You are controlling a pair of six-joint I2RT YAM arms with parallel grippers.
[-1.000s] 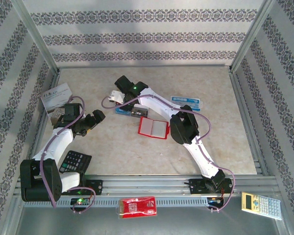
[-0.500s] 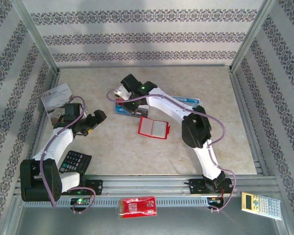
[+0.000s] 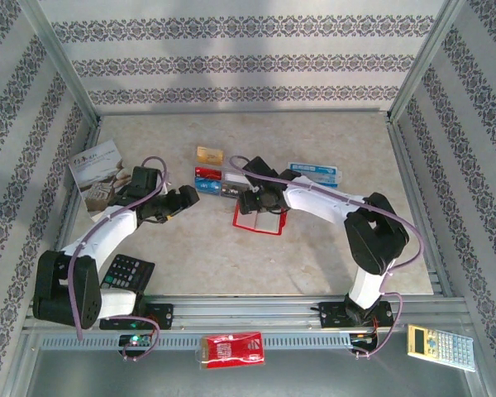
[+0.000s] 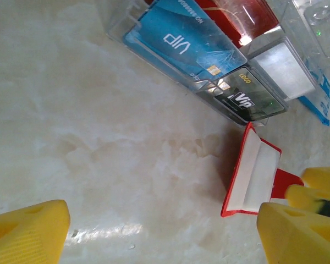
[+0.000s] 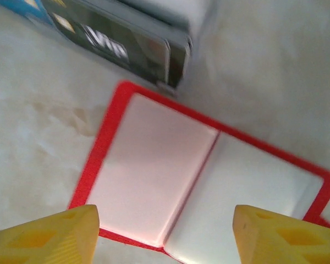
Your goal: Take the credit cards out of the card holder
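On the marble tabletop I see the red card holder lying open mid-frame, my right gripper spread wide over it, grasping nothing. My left gripper is released too; an orange-yellow card lies higher up.

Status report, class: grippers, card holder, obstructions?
Left gripper open, nearby. Right gripper open above card holder. Holder lies open flat. Sleeved VIP card sits at its edge.
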